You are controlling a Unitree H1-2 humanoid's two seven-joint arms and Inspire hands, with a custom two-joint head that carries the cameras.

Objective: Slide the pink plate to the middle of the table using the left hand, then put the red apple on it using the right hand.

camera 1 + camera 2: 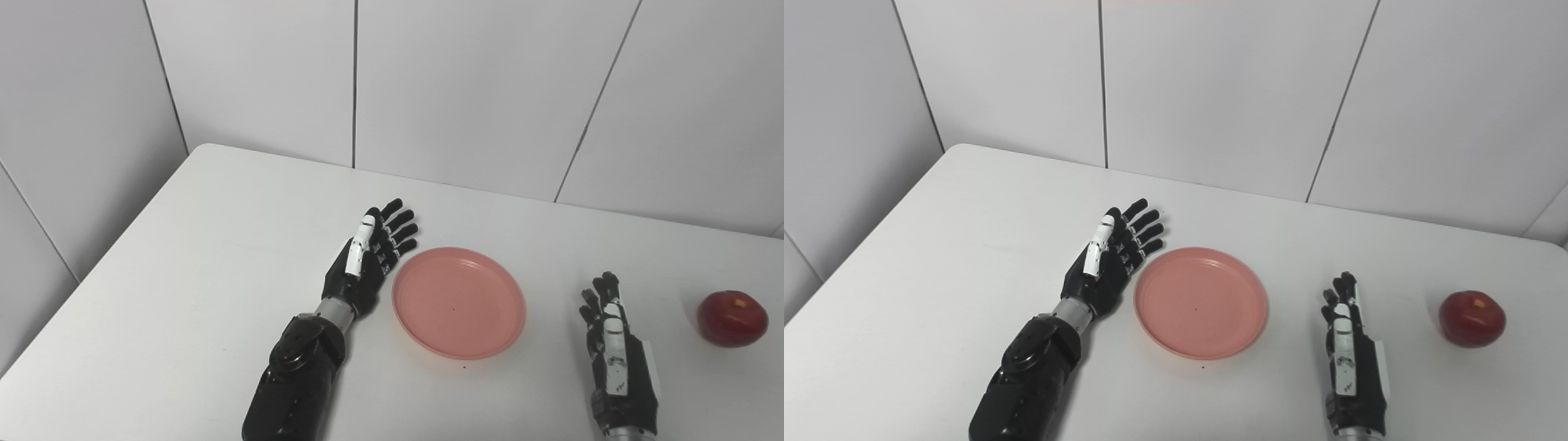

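left eye view has the pink plate (459,301) sitting roughly mid table already, empty, with the left hand (366,263) just beside its left rim, fingers straight and fanned out, holding nothing. can't tell if the fingertips actually touch the rim or just sit next to it. the right hand (612,343) is near the front edge to the right of the plate, fingers apart and a bit curled, also holding nothing. the apple (731,318) is further right, well apart from the plate, stem side up on the white table (202,288).

my read: the slide looks about done, so the apple is the job now. if the plate needs any more nudging, i'd push with the flat side of the hand low against the rim so it glides instead of tipping. for the apple, the right hand should swing out right, come over the top, wrap around the widest part, lift clear, then set it down in the plate's middle so it doesn't roll off.

no brands, labels or writing i can read anywhere.
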